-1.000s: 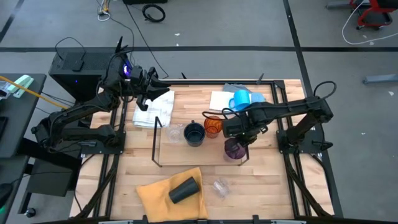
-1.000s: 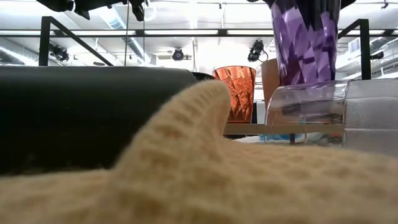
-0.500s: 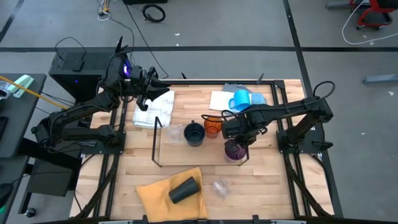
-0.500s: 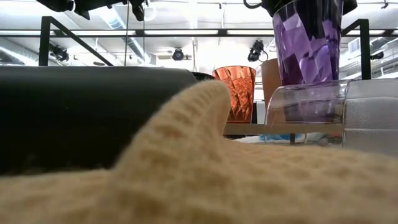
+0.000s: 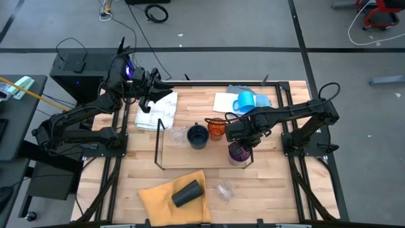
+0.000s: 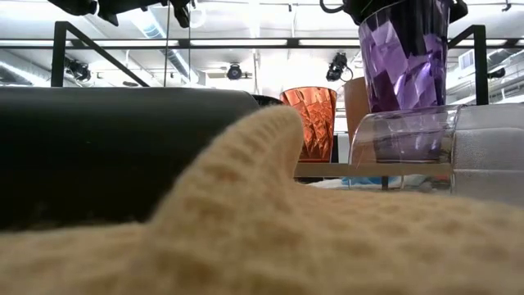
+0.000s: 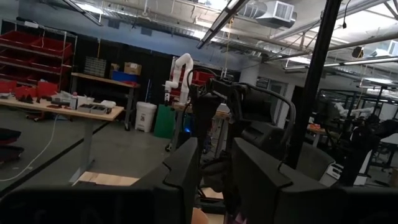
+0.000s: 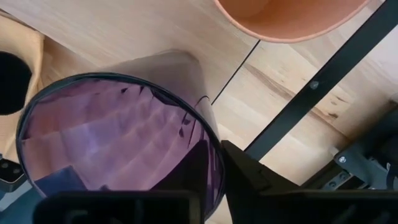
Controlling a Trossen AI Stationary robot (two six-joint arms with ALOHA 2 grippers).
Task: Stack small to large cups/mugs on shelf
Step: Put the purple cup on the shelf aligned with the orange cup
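We are at the placing step for the faceted translucent purple plastic cup (image 5: 238, 152): it stands upright at the right end of the low light-wood shelf with the thin black wire frame (image 5: 183, 155), near the front rail. The right gripper (image 5: 243, 142) sits over its rim, one finger (image 8: 245, 177) outside the wall and the other inside, as the right wrist view shows. Whether that claw is clenched on the rim or has let go, we cannot tell; the fingers lie very close to the wall.

Just behind the purple cup on the shelf stands a ribbed orange plastic cup (image 5: 216, 128), with a dark navy mug (image 5: 198, 135) beside it and a small clear glass (image 5: 178, 134) further left. Off the shelf, a black cup (image 5: 186, 193) lies on its side on a yellow knitted cloth (image 5: 161, 196) near the table's front edge, a clear glass (image 5: 223, 189) lies near it, and a bright blue handled mug (image 5: 245, 101) rests at the back.

The left gripper (image 5: 154, 87) waits raised above the white folded cloth (image 5: 155, 109), its fingers a little apart and holding nothing.

Next, we judge, the right claw must come fully free of the rim and lift straight up, so the cup is not tipped against the wire
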